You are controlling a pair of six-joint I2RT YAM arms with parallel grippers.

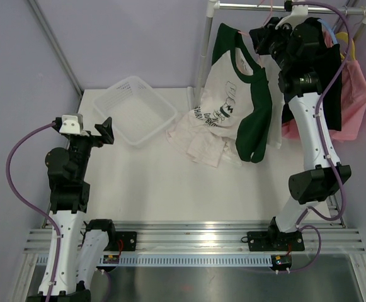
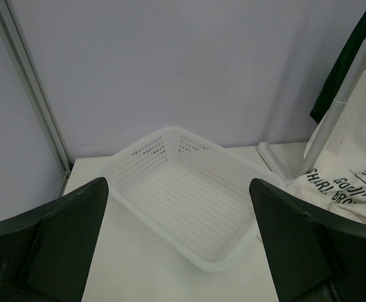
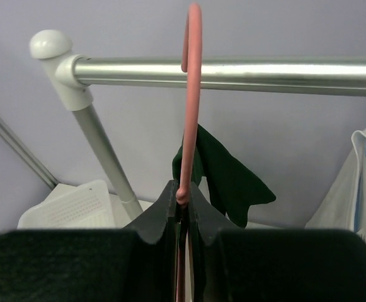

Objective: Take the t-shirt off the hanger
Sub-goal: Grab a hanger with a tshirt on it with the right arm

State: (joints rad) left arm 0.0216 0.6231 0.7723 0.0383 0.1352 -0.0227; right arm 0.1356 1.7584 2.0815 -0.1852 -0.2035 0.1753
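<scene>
A white t-shirt with dark green sleeves (image 1: 233, 100) hangs from its collar near the rail and slumps onto the table; its printed hem (image 2: 353, 170) shows in the left wrist view. A green part of it (image 3: 227, 176) hangs behind the pink hanger (image 3: 192, 94), whose hook is off the metal rail (image 3: 264, 69). My right gripper (image 3: 183, 195) is shut on the hanger's stem just under the hook, high by the rail (image 1: 268, 34). My left gripper (image 1: 104, 132) stands open over the table, facing the basket, with nothing between its fingers (image 2: 177, 239).
A white perforated basket (image 1: 116, 88) sits at the back left of the table, its rim (image 2: 170, 132) ahead of the left gripper. The rack's upright pole (image 1: 206, 44) stands beside the shirt. A black garment (image 1: 331, 82) and a pink one (image 1: 356, 94) hang further right.
</scene>
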